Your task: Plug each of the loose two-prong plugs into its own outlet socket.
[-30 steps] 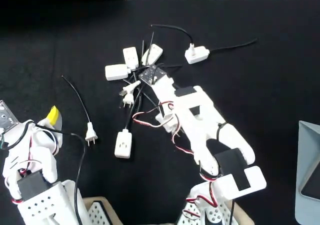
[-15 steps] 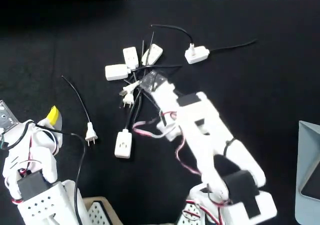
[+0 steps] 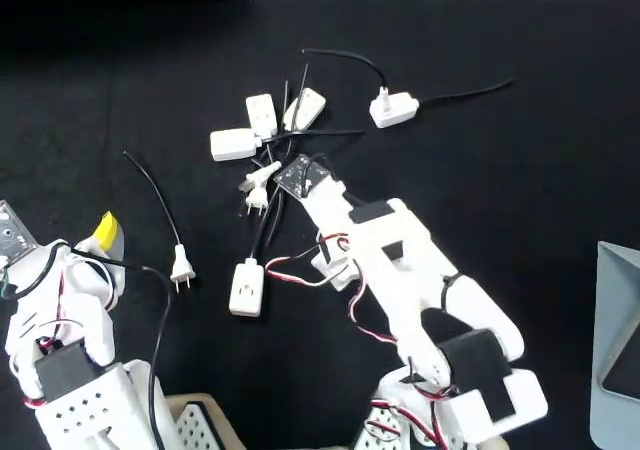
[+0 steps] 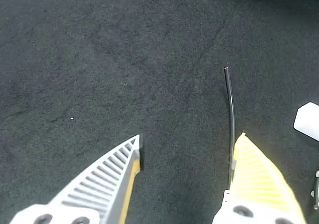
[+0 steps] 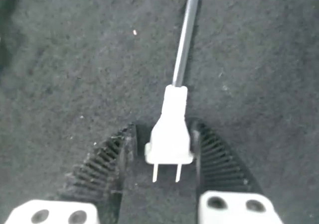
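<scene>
Right gripper [image 5: 164, 129] drawn back, white two-prong plug [image 5: 169, 142]

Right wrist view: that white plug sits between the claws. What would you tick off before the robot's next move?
1. Two-prong plug lies between the right gripper's jaws: ok.
2. Jaws clamped on it: not ok, a gap shows on each side.
3. Both prongs straight and uncovered: ok.
4. Its cord free to follow: cannot tell.
5. Unoccupied outlet socket on the table: ok, in the high view.
6. Left gripper open, off to the side: ok.
</scene>
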